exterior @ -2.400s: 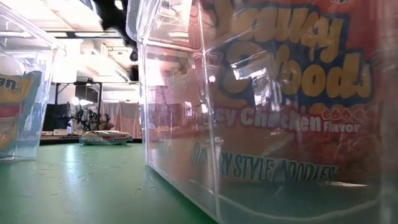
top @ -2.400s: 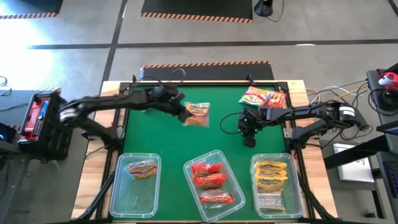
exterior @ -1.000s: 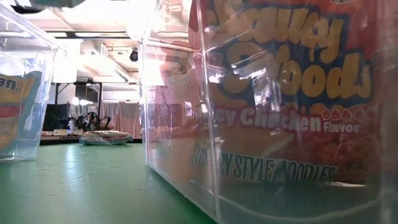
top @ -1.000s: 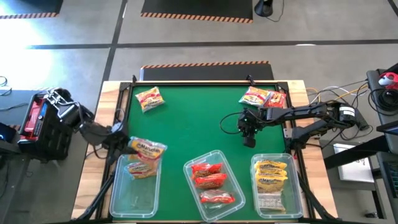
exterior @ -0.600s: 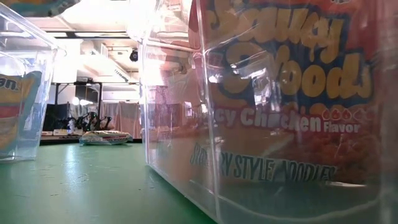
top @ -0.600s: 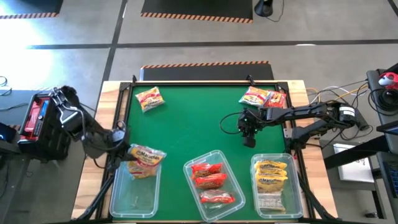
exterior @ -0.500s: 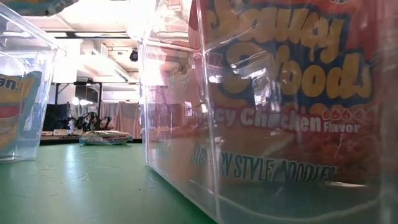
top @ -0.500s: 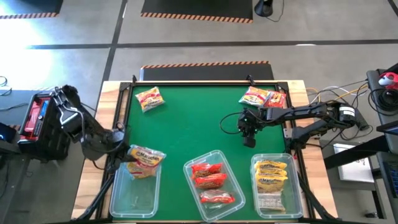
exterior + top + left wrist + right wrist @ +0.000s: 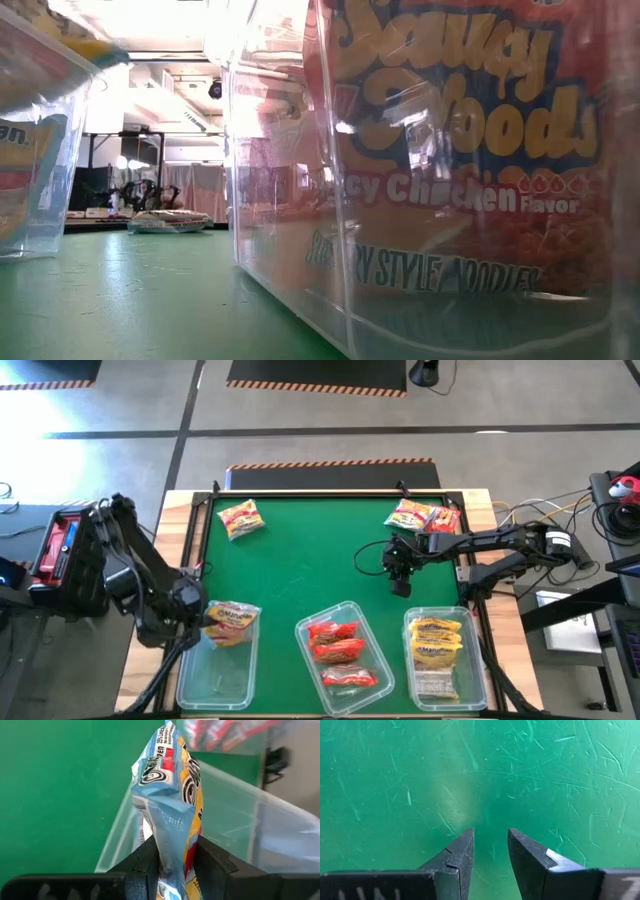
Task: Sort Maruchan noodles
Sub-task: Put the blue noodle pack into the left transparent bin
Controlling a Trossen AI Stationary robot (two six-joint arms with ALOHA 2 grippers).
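The left claw (image 9: 172,862), at eight o'clock on the green bench (image 9: 310,560), is pinched tight on one end of a crinkly orange-pink and blue ramen packet (image 9: 228,620) over the clear plastic bin (image 9: 215,680) there. Held so near the far rim, it could catch that rim on release and slide out. The right claw (image 9: 490,855), slightly parted and empty, rests at three o'clock.

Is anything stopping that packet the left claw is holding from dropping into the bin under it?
Nothing visible. The left gripper pinches the packet right over the left bin, whose top is open; another packet already lies inside, with room left beside it.
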